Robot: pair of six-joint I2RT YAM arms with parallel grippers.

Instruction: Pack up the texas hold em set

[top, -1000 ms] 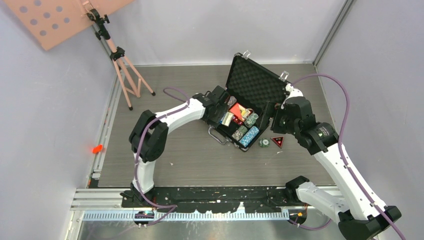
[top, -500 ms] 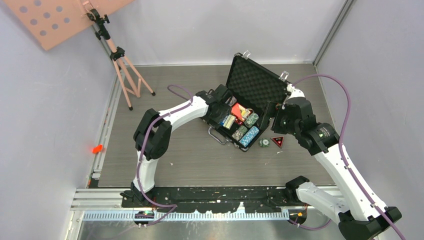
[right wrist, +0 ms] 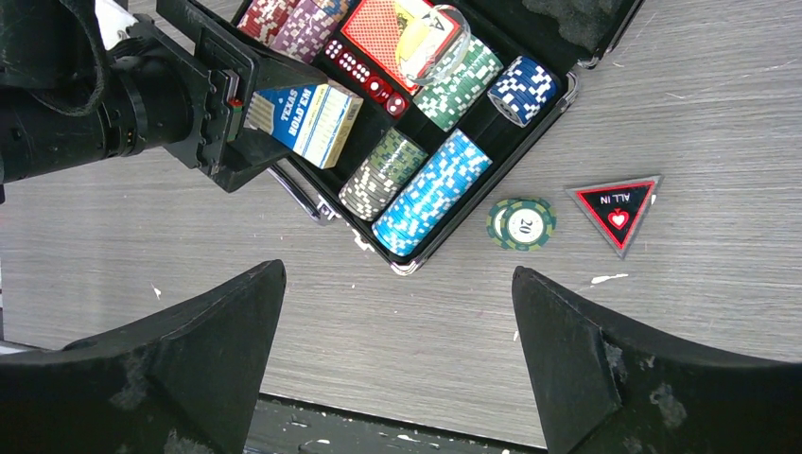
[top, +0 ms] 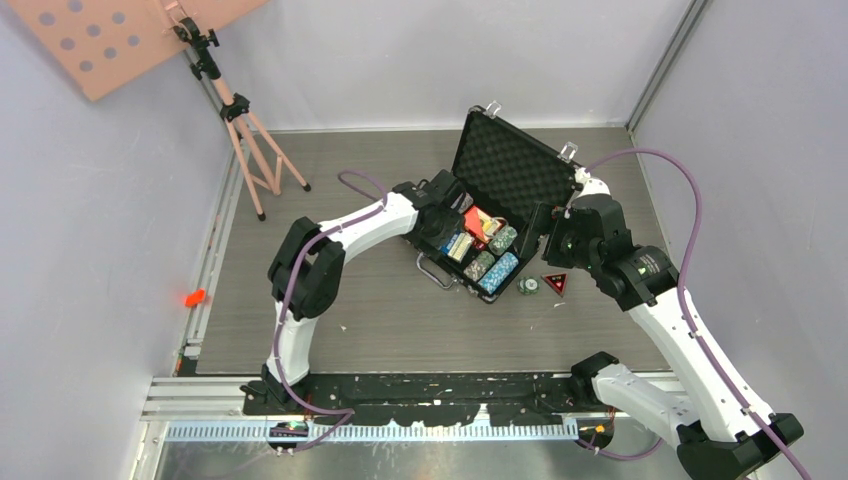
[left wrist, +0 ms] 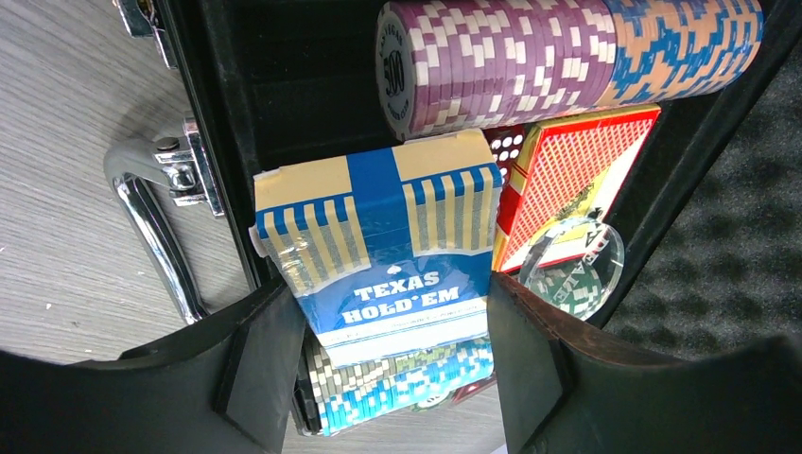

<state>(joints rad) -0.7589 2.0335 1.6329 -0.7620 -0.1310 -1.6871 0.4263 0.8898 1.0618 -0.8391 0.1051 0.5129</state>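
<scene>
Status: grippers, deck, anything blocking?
Left gripper shut on blue deck, over open case. Right gripper open, empty. Loose chips and All In marker on table outside case. Nothing seen blocking.

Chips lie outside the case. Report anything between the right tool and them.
Nothing visible. The right tool hangs open over the table; the chips lie uncovered beside the case.

Top external high, looking down, left wrist close above briefcase (top: 510, 165), right wrist farther, all sharing it
</scene>
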